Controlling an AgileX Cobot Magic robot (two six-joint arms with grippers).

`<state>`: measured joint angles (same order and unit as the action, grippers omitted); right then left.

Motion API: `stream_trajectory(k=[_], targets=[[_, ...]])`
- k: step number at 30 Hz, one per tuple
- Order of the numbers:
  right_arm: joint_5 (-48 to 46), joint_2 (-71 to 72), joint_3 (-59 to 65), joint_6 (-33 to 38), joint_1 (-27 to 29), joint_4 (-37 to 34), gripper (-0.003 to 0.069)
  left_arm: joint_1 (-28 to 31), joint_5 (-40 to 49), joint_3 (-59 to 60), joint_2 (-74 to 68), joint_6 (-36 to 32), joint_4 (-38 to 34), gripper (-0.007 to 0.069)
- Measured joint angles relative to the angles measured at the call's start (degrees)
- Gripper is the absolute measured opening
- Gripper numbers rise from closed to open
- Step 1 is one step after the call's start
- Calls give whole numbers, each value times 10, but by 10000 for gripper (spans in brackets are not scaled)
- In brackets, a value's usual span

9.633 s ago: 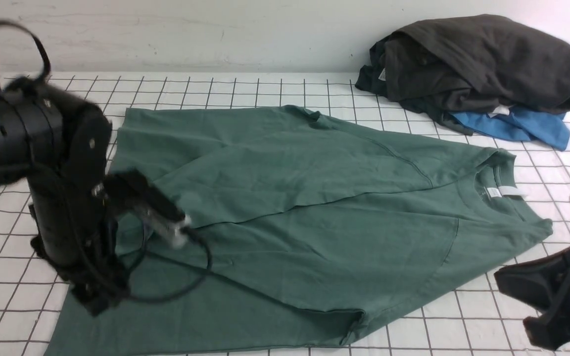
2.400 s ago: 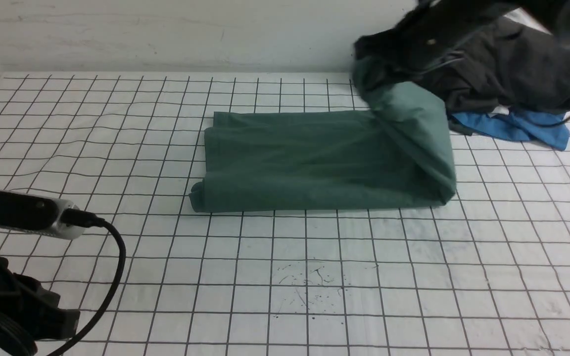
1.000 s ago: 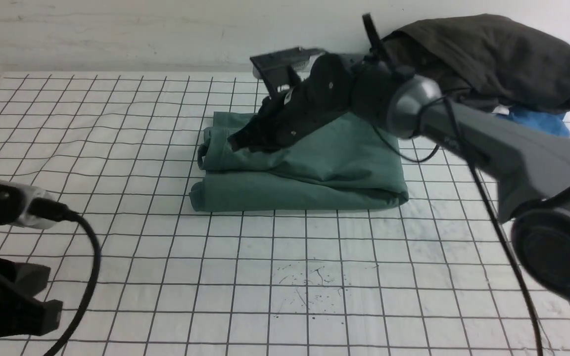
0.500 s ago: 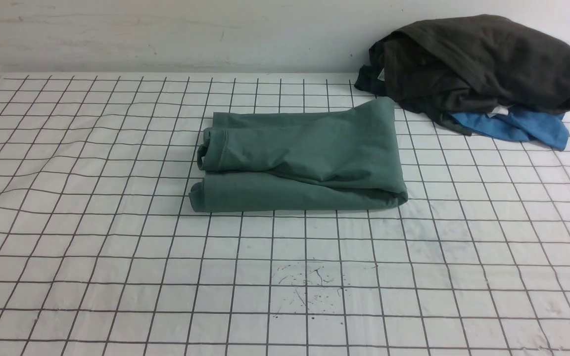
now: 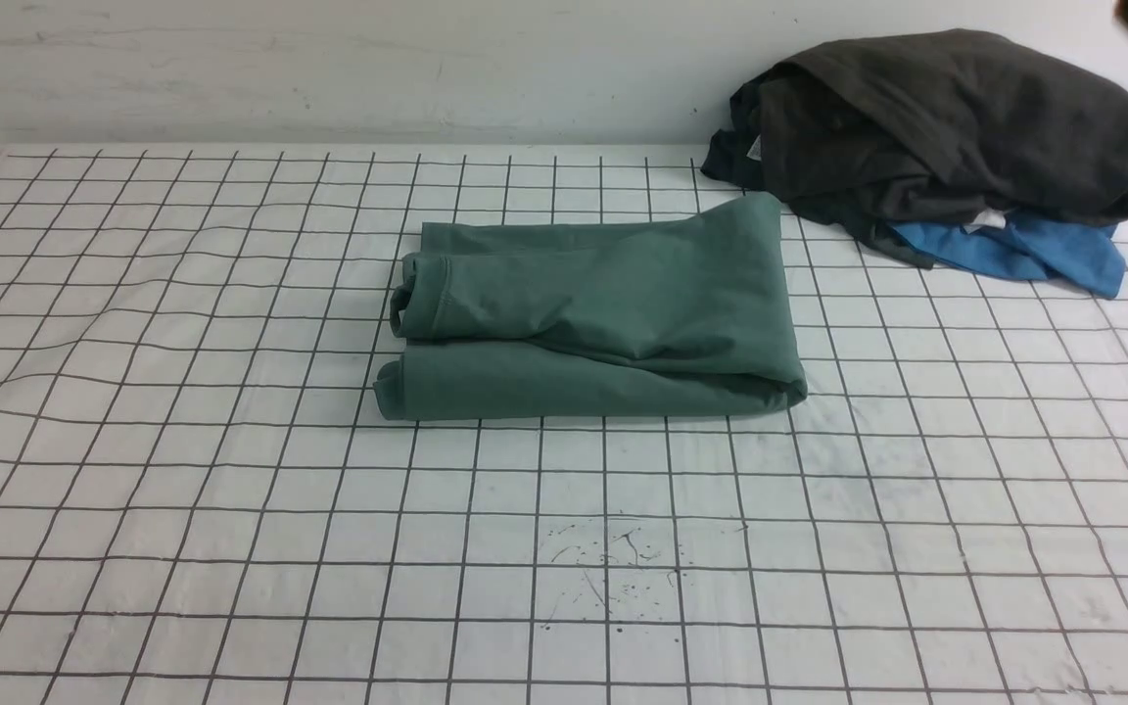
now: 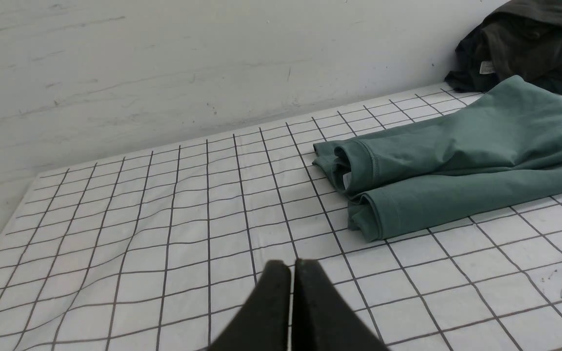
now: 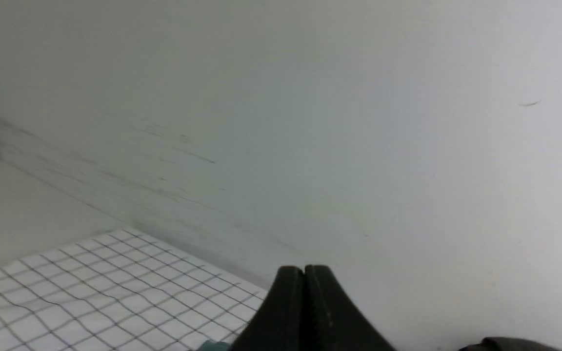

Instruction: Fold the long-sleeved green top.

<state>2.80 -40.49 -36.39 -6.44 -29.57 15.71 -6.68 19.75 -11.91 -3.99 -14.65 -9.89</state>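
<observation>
- Earlier the right arm lay stretched over the dull forest-green cotton long-sleeved top (image 5: 593,323), its gripper pressed on the upper layer; now that arm has gone from above the cloth, and only a dark sliver shows at the front view's far upper right corner.
- The green top itself looks unchanged over the last half second: a compact rectangle of stacked layers, the rolled hem end facing the left side of the white grid-lined table cover (image 5: 231,470).
- My judgement: the folding is done or very nearly so, since no sleeve or loose panel hangs outside the bundle; the top layer sits slightly rumpled.
- The green top lies in the middle of the table cover, towards the wall, just beside but apart from the heap of dark charcoal garment (image 5: 956,117) with the bright blue garment (image 5: 1024,250) under it.
- The left gripper (image 6: 291,273) has its black fingers pressed together with nothing between them; it hovers above the cover, well away from the green top's hem end (image 6: 456,165).
- The right gripper (image 7: 304,278) is likewise closed tight and empty, raised and aimed at the pale wall (image 7: 310,122), well apart from the green top.
</observation>
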Motion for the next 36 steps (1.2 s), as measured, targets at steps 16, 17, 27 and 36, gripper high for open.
stream_trajectory(k=[16, 17, 27, 36], targets=[[46, 88, 330, -97, 0, -32, -14, 0, 0, 0, 0, 0, 0, -7], [35, 89, 342, -97, 0, -46, -14, 0, 0, 0, 0, 0, 0, -7], [-61, 226, 379, -67, 67, -149, -14, 0, 10, 0, 1, 0, 0, -7], [-227, 409, 379, -12, 282, -139, -14, 0, 13, 0, 2, 0, -1, -7]])
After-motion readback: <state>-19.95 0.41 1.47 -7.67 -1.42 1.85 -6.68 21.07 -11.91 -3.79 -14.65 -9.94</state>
